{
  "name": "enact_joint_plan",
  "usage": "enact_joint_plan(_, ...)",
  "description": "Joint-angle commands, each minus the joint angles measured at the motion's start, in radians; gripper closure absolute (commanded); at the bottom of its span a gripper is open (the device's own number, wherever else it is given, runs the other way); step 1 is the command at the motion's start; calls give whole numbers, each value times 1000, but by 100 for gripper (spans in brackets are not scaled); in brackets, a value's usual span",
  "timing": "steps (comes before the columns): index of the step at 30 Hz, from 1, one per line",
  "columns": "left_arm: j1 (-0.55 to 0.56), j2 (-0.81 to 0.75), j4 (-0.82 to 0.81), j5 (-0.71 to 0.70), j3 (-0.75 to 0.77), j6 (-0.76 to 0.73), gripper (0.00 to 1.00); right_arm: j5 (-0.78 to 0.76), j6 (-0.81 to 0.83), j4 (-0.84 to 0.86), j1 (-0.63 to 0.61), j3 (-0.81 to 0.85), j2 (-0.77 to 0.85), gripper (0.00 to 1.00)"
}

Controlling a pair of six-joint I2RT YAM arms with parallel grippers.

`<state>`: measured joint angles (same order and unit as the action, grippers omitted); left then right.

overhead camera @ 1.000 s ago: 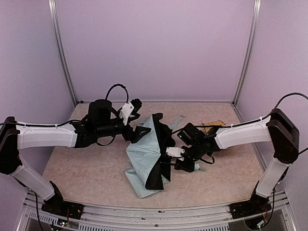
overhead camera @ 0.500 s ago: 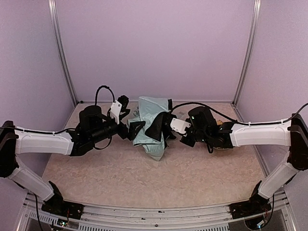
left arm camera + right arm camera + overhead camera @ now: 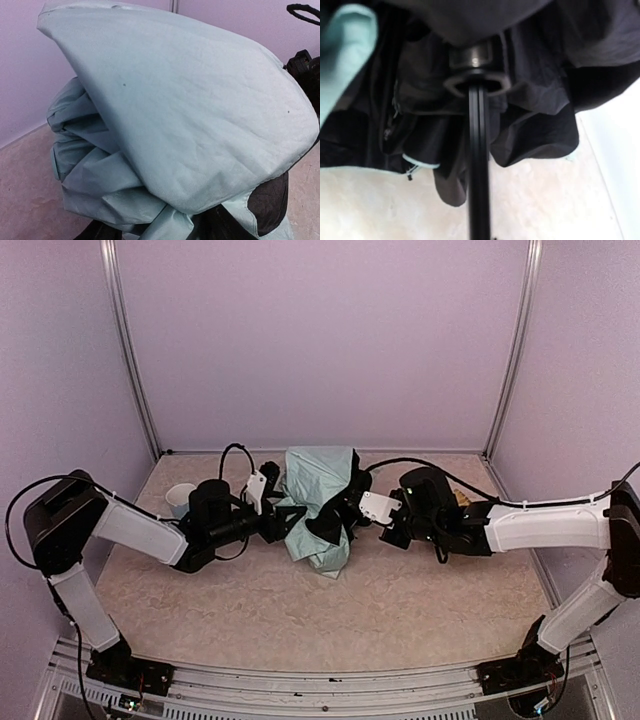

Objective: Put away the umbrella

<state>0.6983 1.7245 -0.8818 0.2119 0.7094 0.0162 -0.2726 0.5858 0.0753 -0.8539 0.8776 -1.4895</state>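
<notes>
Sitting between both grippers: umbrella (image 3: 318, 502), bunched, over far half of table (image 3: 220, 610).
Left gripper (image 3: 287, 514): against its left side; jaws hidden, grip unclear.
Right gripper (image 3: 352, 508): at shaft (image 3: 479, 165), right side; jaws hidden, grip unclear.

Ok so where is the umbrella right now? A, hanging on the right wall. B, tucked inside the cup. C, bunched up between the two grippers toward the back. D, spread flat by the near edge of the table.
C: the top view shows the umbrella as a crumpled mint and black bundle between the left gripper and the right gripper, over the far part of the table.
</notes>
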Motion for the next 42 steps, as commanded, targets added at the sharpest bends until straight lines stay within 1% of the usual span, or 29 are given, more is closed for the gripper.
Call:
enact_joint_plan(1, 7, 56, -182, 143, -20, -18, 50, 41, 6, 209, -3, 15, 70, 100)
enact_joint_plan(2, 7, 71, -210, 159, -21, -23, 53, 35, 16, 214, -3, 15, 66, 100)
enact_joint_plan(3, 8, 96, -231, 159, -18, -33, 62, 24, 24, 216, -2, 14, 61, 100)
enact_joint_plan(5, 6, 134, -247, 127, -7, -71, 75, 17, 32, 219, 3, 0, 49, 100)
enact_joint_plan(7, 9, 167, -219, 67, 16, -127, 78, 56, 42, 218, 6, -30, 36, 100)
enact_joint_plan(10, 23, 188, -62, 4, 75, -202, 80, 85, 42, 227, 6, -77, 11, 100)
enact_joint_plan(11, 37, 186, -40, -29, 75, -235, 76, 94, 36, 235, 6, -97, 7, 100)
enact_joint_plan(13, 65, 179, 19, -85, 72, -304, 51, 119, 41, 271, 6, -131, 8, 100)
enact_joint_plan(14, 80, 173, 56, -123, 79, -329, 43, 139, 57, 289, 6, -151, 9, 100)
enact_joint_plan(15, 95, 168, 101, -174, 83, -346, 38, 160, 77, 298, 7, -166, 5, 100)
enact_joint_plan(17, 109, 161, 173, -254, 78, -360, 33, 174, 125, 298, 6, -187, -24, 100)
enact_joint_plan(20, 133, 127, 285, -352, 38, -354, 17, 140, 149, 257, 5, -190, -104, 100)
enact_joint_plan(23, 167, 56, 423, -356, -9, -332, 2, 129, 152, 233, -1, -192, -152, 100)
enact_joint_plan(25, 191, 4, 487, -335, -31, -315, 1, 136, 161, 240, -11, -204, -161, 100)
enact_joint_plan(27, 205, -51, 553, -279, -36, -298, 1, 117, 173, 259, -22, -216, -164, 99)
enact_joint_plan(28, 208, -77, 590, -251, -33, -292, 1, 109, 178, 265, -25, -218, -166, 93)
enact_joint_plan(31, 207, -151, 716, -160, -4, -283, 1, 84, 184, 269, -30, -217, -171, 68)
enact_joint_plan(32, 207, -172, 757, -132, 9, -293, 1, 75, 181, 273, -31, -216, -173, 62)
enact_joint_plan(34, 206, -210, 835, -80, 45, -317, 1, 56, 176, 293, -36, -220, -175, 54)
enact_joint_plan(35, 207, -228, 863, -76, 60, -315, 1, 48, 176, 301, -40, -221, -174, 51)
enact_joint_plan(36, 205, -247, 880, -73, 76, -305, 1, 33, 173, 309, -46, -222, -172, 47)
enact_joint_plan(37, 204, -266, 894, -68, 90, -295, 1, 8, 169, 315, -54, -221, -167, 40)
enact_joint_plan(38, 203, -284, 906, -63, 103, -284, 1, -12, 158, 308, -63, -217, -158, 37)
enact_joint_plan(39, 200, -311, 902, -58, 112, -266, 1, -25, 141, 287, -72, -208, -143, 36)
enact_joint_plan(40, 192, -333, 888, -45, 113, -245, 1, -27, 112, 254, -81, -191, -113, 13)
enact_joint_plan(41, 178, -353, 868, -23, 114, -222, 1, -19, 71, 211, -85, -176, -83, 9)
enact_joint_plan(42, 156, -374, 841, 4, 112, -187, 1, 2, 18, 158, -85, -166, -46, 9)
